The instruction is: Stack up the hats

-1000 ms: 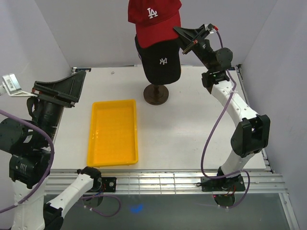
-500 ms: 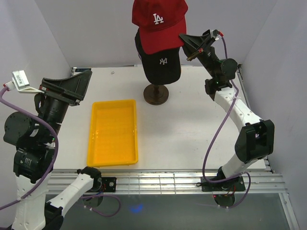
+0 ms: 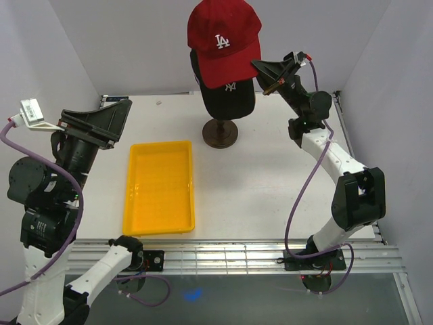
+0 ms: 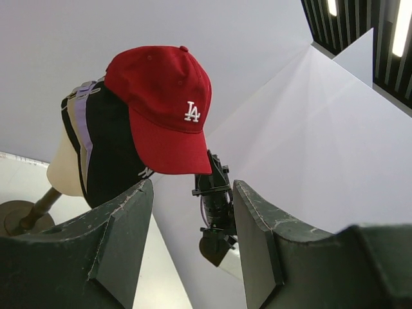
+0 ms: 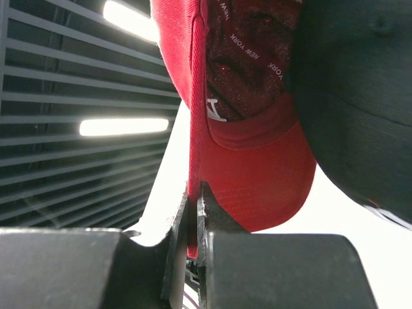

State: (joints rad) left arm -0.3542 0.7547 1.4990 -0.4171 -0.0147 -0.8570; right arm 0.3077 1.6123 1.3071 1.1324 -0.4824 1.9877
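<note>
A red cap with a white LA (image 3: 225, 40) sits tilted over the top of the hats stacked on the mannequin head. Its brim covers part of the black NY cap (image 3: 230, 98). My right gripper (image 3: 262, 70) is shut on the red cap's edge; the right wrist view shows the red fabric (image 5: 251, 174) pinched between the fingers (image 5: 222, 219), with the black cap (image 5: 360, 96) beside it. In the left wrist view, lavender (image 4: 82, 116) and tan (image 4: 71, 112) cap edges show behind the black cap (image 4: 112, 148) under the red cap (image 4: 164, 96). My left gripper (image 3: 101, 122) is open and empty, far to the left.
The cream mannequin head (image 4: 64, 170) stands on a dark round stand (image 3: 220, 133) at the back centre of the white table. A yellow tray (image 3: 161, 186) lies left of centre. White walls close in the sides and back.
My right gripper has brought the red cap down and slightly right, so that it now covers part of the NY logo. My left arm shifted a little to the right.
</note>
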